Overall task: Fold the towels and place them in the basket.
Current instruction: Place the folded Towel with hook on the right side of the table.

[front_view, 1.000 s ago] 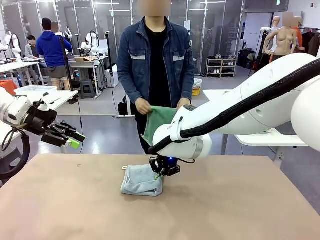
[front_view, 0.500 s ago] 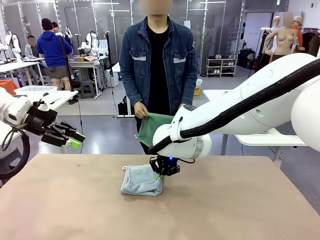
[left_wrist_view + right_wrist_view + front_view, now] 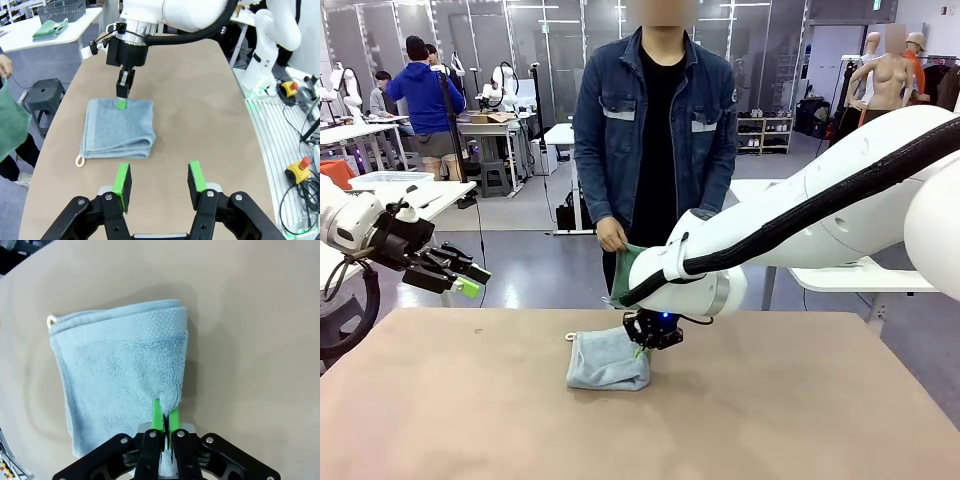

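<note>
Pinching the folded, fluffy blue-grey towel (image 3: 115, 370) at its six-o'clock edge in its wrist view, the right gripper (image 3: 164, 414) clamps tight. Left gripper (image 3: 159, 181) gapes, empty.

A tan table (image 3: 470, 420) with rounded corners spans the lower part of the front view. A folded blue-grey towel (image 3: 605, 362) lies flat on it, just left of centre, with its corner loop (image 3: 570, 336) at the towel's upper left.

The folded towel (image 3: 605, 362) lies on the table (image 3: 820, 420), right hand (image 3: 641, 347) at its far-right edge, person (image 3: 655, 130) behind.
</note>
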{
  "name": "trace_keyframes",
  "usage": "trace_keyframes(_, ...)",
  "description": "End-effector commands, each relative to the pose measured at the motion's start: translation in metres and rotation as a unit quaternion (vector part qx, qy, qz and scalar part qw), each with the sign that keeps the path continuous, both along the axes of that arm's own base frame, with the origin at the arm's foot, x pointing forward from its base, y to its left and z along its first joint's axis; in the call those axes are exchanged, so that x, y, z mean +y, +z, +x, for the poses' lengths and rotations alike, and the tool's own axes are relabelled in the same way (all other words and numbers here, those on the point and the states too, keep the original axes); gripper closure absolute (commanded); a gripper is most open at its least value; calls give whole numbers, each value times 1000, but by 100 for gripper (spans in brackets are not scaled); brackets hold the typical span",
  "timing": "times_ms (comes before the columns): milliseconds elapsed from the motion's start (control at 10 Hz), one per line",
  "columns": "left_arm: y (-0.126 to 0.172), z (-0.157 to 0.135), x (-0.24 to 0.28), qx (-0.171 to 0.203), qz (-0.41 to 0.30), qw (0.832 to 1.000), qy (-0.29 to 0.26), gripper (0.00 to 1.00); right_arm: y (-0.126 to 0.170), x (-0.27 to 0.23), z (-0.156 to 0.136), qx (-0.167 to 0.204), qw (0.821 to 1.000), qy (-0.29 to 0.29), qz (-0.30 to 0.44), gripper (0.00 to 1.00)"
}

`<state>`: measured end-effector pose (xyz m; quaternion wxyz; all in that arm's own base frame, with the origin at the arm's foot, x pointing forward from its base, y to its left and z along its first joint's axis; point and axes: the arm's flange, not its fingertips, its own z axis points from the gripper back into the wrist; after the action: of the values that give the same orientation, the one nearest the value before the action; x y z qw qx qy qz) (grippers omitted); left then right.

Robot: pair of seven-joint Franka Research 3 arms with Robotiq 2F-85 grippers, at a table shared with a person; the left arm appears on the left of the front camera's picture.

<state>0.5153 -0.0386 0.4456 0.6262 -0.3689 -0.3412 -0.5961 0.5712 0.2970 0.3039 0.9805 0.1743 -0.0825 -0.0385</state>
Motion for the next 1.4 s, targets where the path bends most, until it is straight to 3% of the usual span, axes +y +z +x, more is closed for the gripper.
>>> trace_keyframes(0,1,-3,0,-4,1,1000,1,41,-7,-65,13,-26,1000,12,6,96)
trace_keyframes(400,1,-3,0,-4,1,1000,1,41,-28,-179,39,-52,998,0,26,96)
trace_keyframes(600,1,-3,0,-4,1,1000,1,41,-21,-238,45,-66,998,4,24,96)
trace_keyframes(900,1,-3,0,-4,1,1000,1,41,2,-327,35,-54,997,55,29,96)
trace_keyframes(1300,1,-3,0,-4,1,1000,1,41,7,-400,30,-46,998,53,-5,96)
